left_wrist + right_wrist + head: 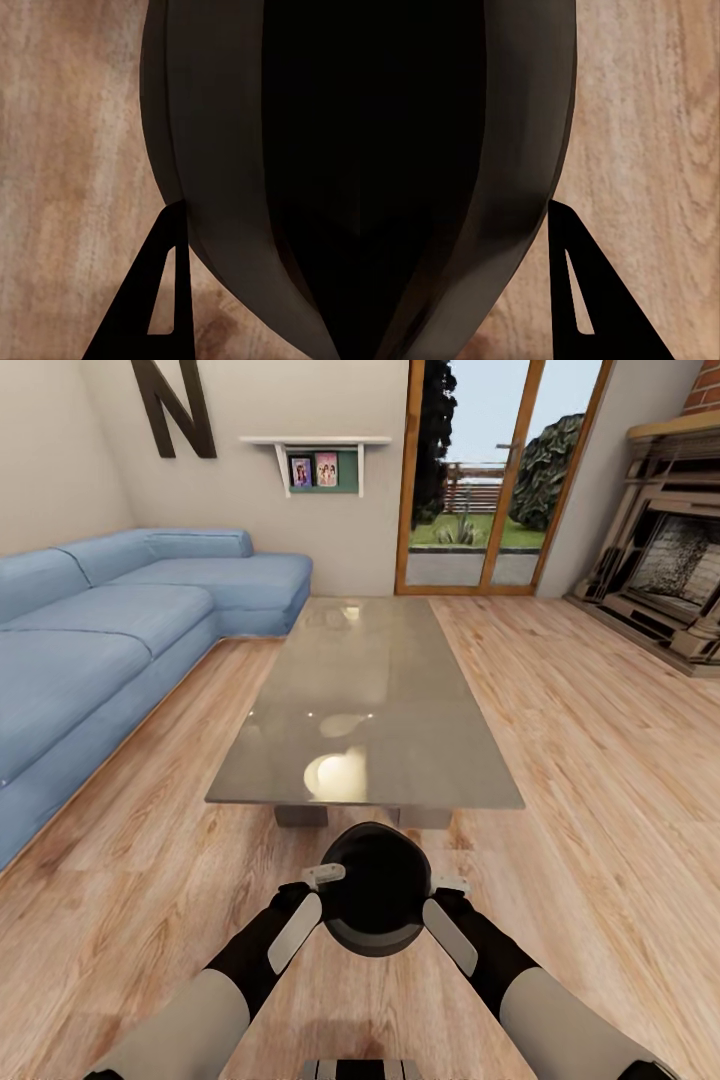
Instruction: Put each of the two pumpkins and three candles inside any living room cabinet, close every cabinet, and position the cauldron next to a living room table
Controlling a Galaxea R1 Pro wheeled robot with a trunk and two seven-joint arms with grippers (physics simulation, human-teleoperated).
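The black cauldron [375,890] sits between my two grippers, just in front of the near short end of the grey glossy coffee table [400,660]. On its left rim is my left gripper [325,877], on its right rim my right gripper [450,885], each closed over the wall. In the left wrist view one dark finger [161,300] presses the outer wall of the cauldron [225,150]; the other finger is hidden inside. The right wrist view mirrors this, with one finger [585,300] against the cauldron [510,150]. I cannot tell whether the pot touches the floor.
A blue L-shaped sofa [100,630] runs along the left. Ahead is the glass garden door [480,480], and the fireplace [670,570] stands at the right. A wall shelf [320,460] holds pictures. Light plank floor [600,760] lies on both sides of the table.
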